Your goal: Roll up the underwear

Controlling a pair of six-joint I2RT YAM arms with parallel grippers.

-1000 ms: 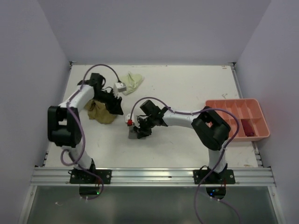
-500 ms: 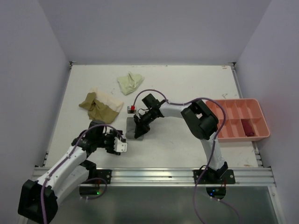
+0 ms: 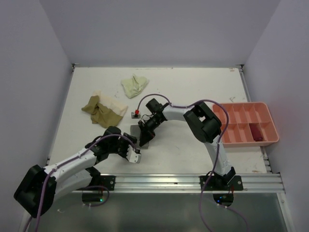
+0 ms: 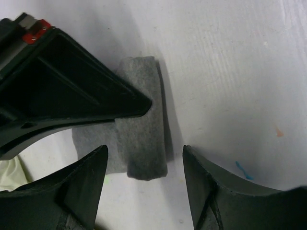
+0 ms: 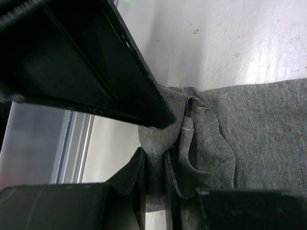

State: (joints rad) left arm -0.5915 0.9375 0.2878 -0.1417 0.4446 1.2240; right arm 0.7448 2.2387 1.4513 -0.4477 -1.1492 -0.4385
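- The grey underwear (image 3: 135, 131) lies flat on the white bench (image 3: 193, 92), just below the middle of the top view, partly folded into a narrow strip.
- The right pincer (image 3: 144, 139) comes down on it from the upper right. In the right wrist view its jaws (image 5: 153, 160) are nearly pressed together, pinching a bunched fold at the edge of the grey cloth (image 5: 249, 120).
- The left arm reaches in low from the lower left. The left pincer (image 3: 134, 155) sits just below the grey piece.
- In the left wrist view the left pincer (image 4: 144, 151) is spread wide. The end of the folded grey strip (image 4: 144, 148) lies between its fingers (image 4: 84, 177), touching neither, and the right pincer's black finger (image 4: 72, 96) rests on the cloth above.
- A cream garment (image 3: 112, 102) and an olive-tan garment (image 3: 102, 115) lie crumpled together at the left.
- A pale yellow-green garment (image 3: 134, 85) lies apart, further up.
- A salmon-pink tray (image 3: 240, 104) sits at the right edge, with a dark red garment (image 3: 258, 133) in a lower right compartment.
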